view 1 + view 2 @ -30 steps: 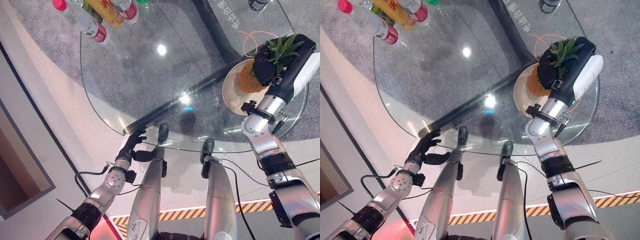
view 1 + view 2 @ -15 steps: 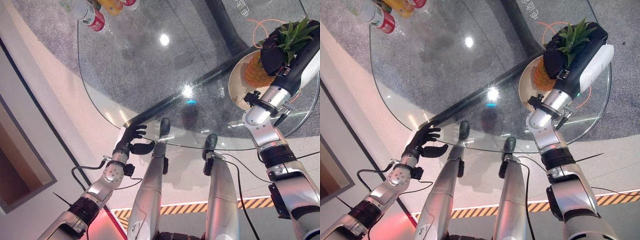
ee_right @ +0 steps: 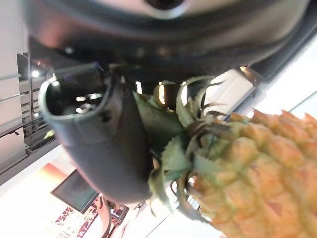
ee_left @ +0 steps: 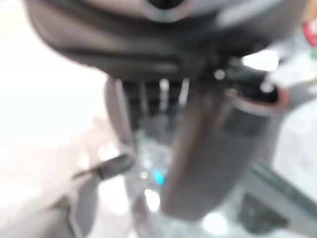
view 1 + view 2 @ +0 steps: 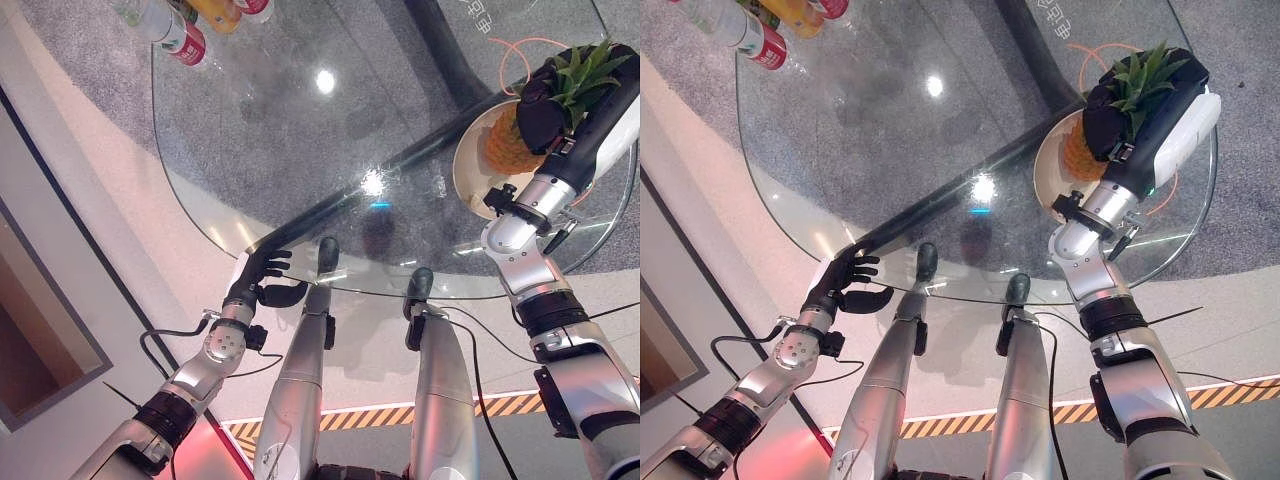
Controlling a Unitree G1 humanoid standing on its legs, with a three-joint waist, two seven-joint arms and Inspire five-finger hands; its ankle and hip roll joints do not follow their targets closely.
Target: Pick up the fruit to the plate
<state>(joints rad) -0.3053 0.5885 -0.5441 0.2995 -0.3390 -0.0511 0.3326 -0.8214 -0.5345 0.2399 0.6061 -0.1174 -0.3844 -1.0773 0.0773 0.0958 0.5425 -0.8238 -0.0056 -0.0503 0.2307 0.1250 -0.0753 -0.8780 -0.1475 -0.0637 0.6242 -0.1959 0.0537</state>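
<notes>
**Right hand holds a pineapple by its crown over the plate**

The robot looks down on a round glass worktop [image 5: 300, 130]. Its right hand [image 5: 540, 108] reaches to the worktop's far right part, and its fingers [image 3: 106, 144] are curled round the green leafy crown of a pineapple [image 5: 505, 148]. In the right wrist view the leaves push out between the dark thumb and the rest of the hand, with the scaly yellow-orange body of the fruit just past them. The pineapple's body hangs below the gripping fingers and shows over a pale round plate [image 5: 470, 180] that sits on the glass near its right rim. Whether the fruit's base touches the plate cannot be told. A thin orange loop [image 5: 520, 50] lies on the glass just beyond the right hand.

The left hand [image 5: 262, 278] is well apart from the fruit, at the near left rim of the worktop. Its fingers [image 5: 858, 268] are loosely spread and only slightly bent, holding nothing, with the fingertips at the glass edge and the thumb standing out below them.

Far from both hands, at the worktop's far left edge, stands a cluster of bottles [image 5: 190, 25], some with red labels and one yellow.
</notes>
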